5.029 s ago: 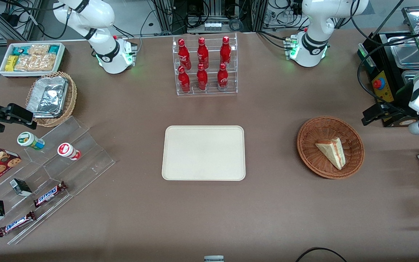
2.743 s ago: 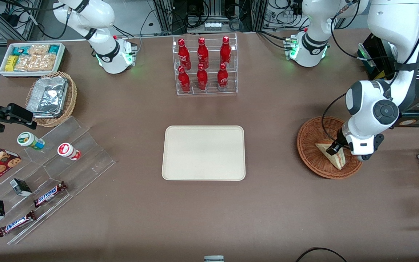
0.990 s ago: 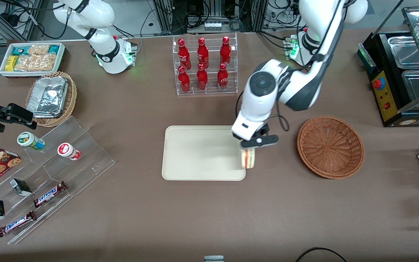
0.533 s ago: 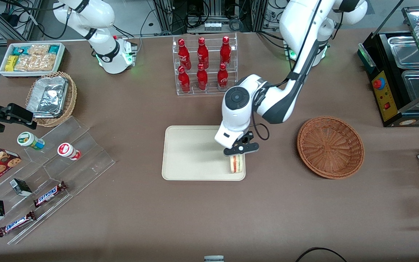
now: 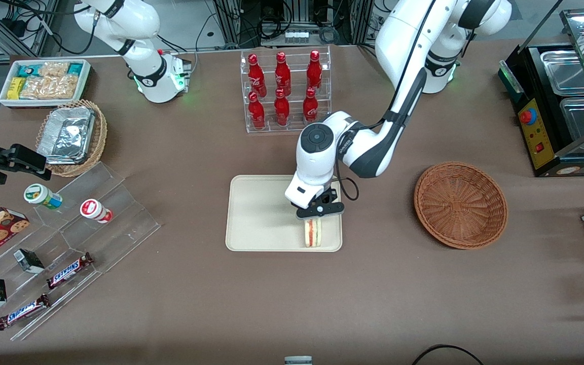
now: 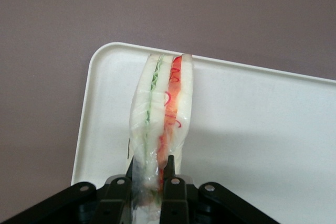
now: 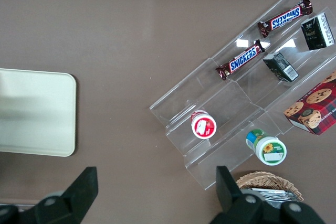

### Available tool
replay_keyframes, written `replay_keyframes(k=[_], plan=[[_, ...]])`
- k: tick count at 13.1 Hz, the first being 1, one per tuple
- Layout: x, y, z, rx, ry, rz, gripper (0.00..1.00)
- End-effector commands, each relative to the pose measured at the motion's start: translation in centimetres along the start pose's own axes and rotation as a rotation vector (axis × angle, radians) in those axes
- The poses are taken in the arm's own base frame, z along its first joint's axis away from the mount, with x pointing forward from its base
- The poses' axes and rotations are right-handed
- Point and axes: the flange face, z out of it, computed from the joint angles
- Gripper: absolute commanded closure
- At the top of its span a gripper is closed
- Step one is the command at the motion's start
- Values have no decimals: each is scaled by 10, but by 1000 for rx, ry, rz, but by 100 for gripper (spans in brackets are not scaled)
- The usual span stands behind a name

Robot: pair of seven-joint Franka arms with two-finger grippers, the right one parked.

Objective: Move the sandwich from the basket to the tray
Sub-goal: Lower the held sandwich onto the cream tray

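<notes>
Brown table (image 5: 180, 152) — one tray (image 5: 256, 218), one empty basket (image 5: 460, 205) (sandwich (image 5: 313, 233) in pincer (image 5: 314, 221)).

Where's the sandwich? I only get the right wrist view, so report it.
Observer: The sandwich is in the gripper, which is shut on it over the tray, at the corner nearest the front camera toward the working arm's end.
Operator: Check the basket.
Observer: The basket has nothing in it; it sits on the table toward the working arm's end, apart from the tray.
Operator: Tell me how the sandwich is turned.
Observer: It hangs on edge between the fingers, with its red and green filling stripes facing the left wrist camera. Whether it touches the tray, I cannot tell.
</notes>
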Motion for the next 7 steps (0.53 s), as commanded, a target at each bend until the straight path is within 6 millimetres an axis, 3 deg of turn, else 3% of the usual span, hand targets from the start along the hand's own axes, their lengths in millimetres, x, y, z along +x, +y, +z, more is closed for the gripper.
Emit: replay_keyframes(k=[1,4,5,6,7], plan=[[-10,11,16,24,21,-13,86],[-13,8,28,59,34,13,85],[-14,7,30,63,32,17,74],[-12,7,27,61,34,21,60],[-10,6,23,62,35,26,14]])
